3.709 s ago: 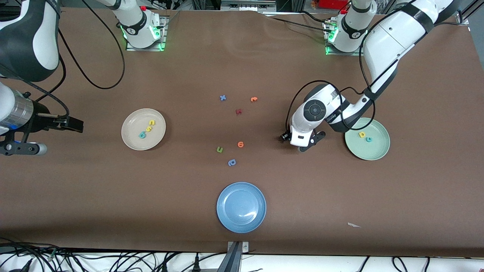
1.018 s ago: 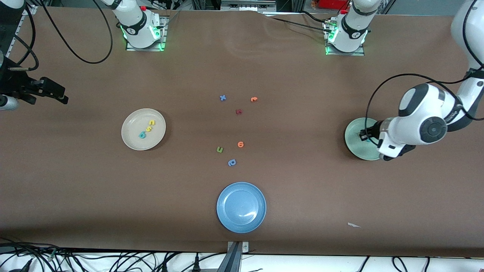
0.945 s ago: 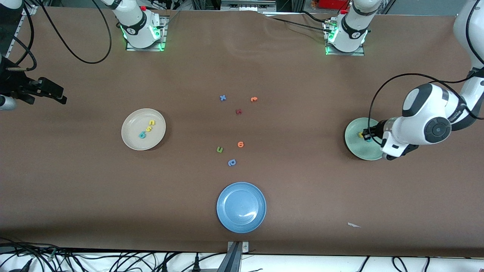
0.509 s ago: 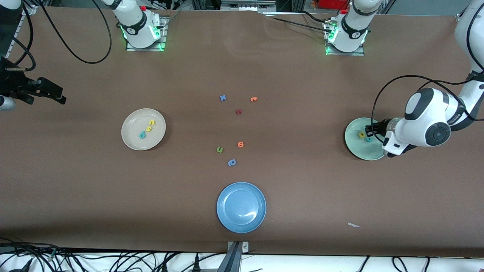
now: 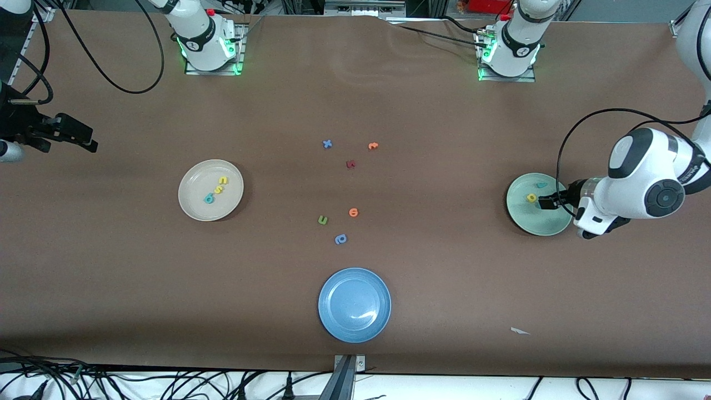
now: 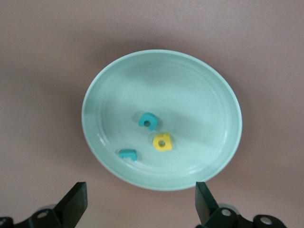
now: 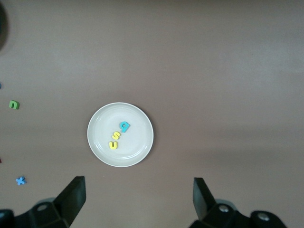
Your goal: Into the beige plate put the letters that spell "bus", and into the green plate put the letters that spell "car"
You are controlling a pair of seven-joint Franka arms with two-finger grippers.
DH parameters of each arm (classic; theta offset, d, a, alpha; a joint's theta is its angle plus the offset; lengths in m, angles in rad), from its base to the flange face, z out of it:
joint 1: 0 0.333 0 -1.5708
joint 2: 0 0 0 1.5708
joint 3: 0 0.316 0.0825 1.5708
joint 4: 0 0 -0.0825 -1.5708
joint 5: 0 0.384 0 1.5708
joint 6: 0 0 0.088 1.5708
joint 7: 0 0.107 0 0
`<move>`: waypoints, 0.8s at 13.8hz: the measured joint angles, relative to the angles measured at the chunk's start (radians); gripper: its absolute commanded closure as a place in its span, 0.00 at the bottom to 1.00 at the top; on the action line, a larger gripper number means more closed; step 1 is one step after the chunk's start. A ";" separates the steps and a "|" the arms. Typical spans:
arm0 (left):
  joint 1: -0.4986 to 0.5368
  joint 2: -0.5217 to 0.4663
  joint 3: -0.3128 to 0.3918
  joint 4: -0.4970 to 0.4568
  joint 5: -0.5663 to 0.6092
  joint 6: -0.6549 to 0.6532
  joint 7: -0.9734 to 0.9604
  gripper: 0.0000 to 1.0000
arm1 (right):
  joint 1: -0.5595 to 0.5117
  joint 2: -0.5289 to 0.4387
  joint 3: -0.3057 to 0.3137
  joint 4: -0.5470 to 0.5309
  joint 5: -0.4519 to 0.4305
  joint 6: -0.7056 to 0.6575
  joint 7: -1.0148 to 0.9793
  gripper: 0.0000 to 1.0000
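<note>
Round blue plate (image 5: pixel 354 305) nearest camera, holds nothing.

Stray foam letters (image 5: pixel 340 239) on brown table (image 5: pixel 444 289) between blue plate and robot bases.

Round cream-beige plate (image 5: pixel 210 190) toward right arm's end of blue plate: teal b (image 5: pixel 209 198), yellow s (image 5: pixel 218 189), yellow u (image 5: pixel 223 180) in it.

Pale mint-green plate (image 5: pixel 525 214) toward left arm's end: yellow a (image 6: pixel 162 142), teal c (image 6: pixel 147 120), teal r (image 6: pixel 128 154) in it.

Left gripper (image 5: pixel 547 203) over green plate edge, fingers spread wide, holding nothing.

Right gripper (image 5: pixel 78 136) waits past beige plate, fingers wide, nothing held.

Judgement: both words appear placed. Next move: left arm lifts clear without nudging plate.

The counter (image 5: pixel 444 278) is covered in matt brown sheet. The green plate (image 6: pixel 209 99) and blue plate (image 5: pixel 333 316) look smooth and glossy; the letters in the green plate look matt, like foam.
</note>
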 measured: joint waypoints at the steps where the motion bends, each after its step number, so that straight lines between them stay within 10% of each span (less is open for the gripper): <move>1: -0.016 -0.005 -0.011 0.043 0.000 -0.051 0.016 0.00 | 0.000 0.000 0.000 0.000 0.000 -0.001 0.000 0.00; 6: -0.130 -0.091 0.068 0.253 -0.109 -0.178 0.185 0.00 | 0.000 0.000 0.000 0.000 0.000 -0.002 0.000 0.00; 11: -0.443 -0.288 0.535 0.337 -0.403 -0.205 0.451 0.00 | 0.000 0.000 0.000 0.000 0.000 -0.012 0.000 0.00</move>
